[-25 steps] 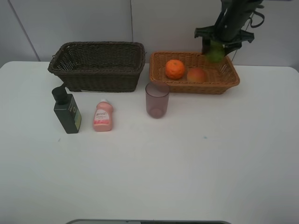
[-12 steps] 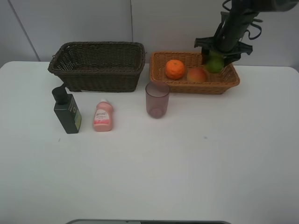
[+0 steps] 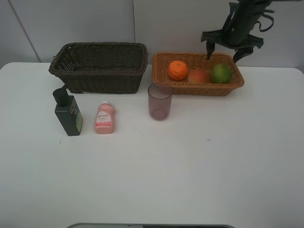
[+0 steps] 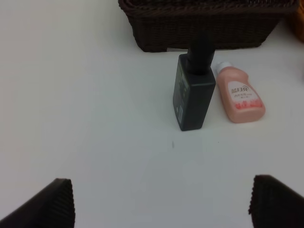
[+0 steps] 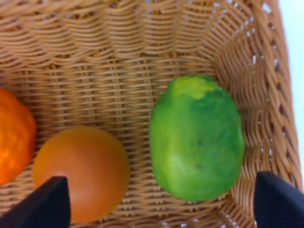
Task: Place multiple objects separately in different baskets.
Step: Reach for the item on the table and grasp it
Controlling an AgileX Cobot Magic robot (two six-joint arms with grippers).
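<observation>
Tan basket [image 3: 199, 90] at one o'clock holds orange [image 3: 178, 70], apple [image 3: 198, 76] and green fruit [image 3: 221, 73] beneath the released, empty right claw [image 3: 222, 53], while pump bottle [image 3: 68, 114], pink bottle [image 3: 105, 118] and cup [image 3: 159, 101] stand outside the dark basket [image 3: 99, 71] at eleven, with the left claw [image 4: 161, 204] likewise spread and empty.

Black R arm [image 3: 240, 21], looped dark cables [image 3: 266, 20], black R pincer [image 3: 222, 54], ribbed blk pads [image 5: 47, 202]
</observation>
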